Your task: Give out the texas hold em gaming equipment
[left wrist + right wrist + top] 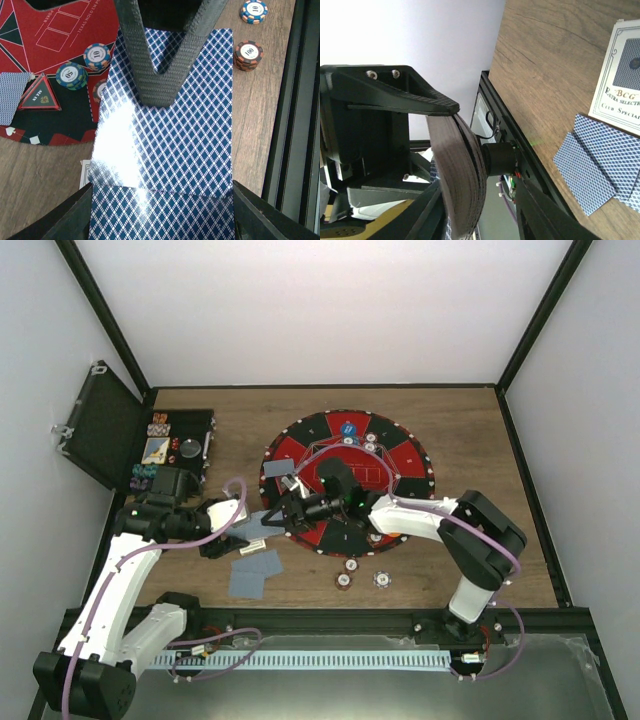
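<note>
My left gripper [162, 210] is shut on a deck of playing cards [170, 165] with blue-diamond backs, and the top card is slid forward. A grey woven finger [155, 75] of the right gripper lies on that top card. In the right wrist view the deck [462, 180] shows edge-on between the jaws of my right gripper [485, 215], against one finger, with a gap to the other finger [545, 215]. From above, both grippers meet over the deck [260, 524] at the mat's left edge. Three dealt cards [255, 565] lie on the wood below it.
The round red-and-black mat [310, 435] carries chips [97, 55], a card [12, 97] and a red triangular marker [40, 92]. Chip stacks [247, 54] stand on the wood beside it. A card box [622, 75] lies near the dealt cards. The black case [100, 425] stands open at the left.
</note>
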`<state>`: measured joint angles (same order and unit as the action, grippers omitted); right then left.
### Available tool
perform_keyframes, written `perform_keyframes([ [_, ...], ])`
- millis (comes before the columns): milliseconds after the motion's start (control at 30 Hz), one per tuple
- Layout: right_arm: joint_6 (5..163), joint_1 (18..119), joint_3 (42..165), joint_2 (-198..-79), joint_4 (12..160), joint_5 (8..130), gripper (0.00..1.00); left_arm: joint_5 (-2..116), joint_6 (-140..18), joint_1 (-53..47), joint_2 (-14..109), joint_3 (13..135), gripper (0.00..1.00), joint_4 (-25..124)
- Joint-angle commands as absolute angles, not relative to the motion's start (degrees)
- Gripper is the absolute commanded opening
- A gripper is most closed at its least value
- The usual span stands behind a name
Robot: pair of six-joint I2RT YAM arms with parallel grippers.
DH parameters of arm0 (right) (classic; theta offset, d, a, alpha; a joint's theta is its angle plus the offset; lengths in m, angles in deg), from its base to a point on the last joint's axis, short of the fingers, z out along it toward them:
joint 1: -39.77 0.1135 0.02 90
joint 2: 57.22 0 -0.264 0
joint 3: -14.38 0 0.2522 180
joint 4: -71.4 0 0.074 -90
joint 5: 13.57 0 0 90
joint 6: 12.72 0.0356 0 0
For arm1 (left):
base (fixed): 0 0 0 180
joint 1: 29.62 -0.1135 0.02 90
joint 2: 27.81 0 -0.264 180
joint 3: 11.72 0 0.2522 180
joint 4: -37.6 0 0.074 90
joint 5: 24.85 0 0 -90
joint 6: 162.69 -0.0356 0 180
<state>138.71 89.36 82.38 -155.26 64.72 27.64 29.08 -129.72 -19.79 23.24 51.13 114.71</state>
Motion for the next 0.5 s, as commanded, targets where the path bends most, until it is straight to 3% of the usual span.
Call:
perform_keyframes([
  [0, 139.34, 88.91, 81.55, -152.08, 65.3, 29.06, 0.32, 26.51, -130.09, -19.86, 23.01, 52.69, 0.04, 114.1],
  [267, 137.97, 88.84, 82.52, -148.76, 69.03, 30.72, 0.12, 27.27, -130.1, -19.9, 22.91, 52.22, 0.04, 114.02],
  [467, 136.41, 87.94, 81.42, -146.89, 72.21, 31.34, 0.07, 27.52, -130.19, -19.91, 22.84, 52.23, 0.04, 114.16],
])
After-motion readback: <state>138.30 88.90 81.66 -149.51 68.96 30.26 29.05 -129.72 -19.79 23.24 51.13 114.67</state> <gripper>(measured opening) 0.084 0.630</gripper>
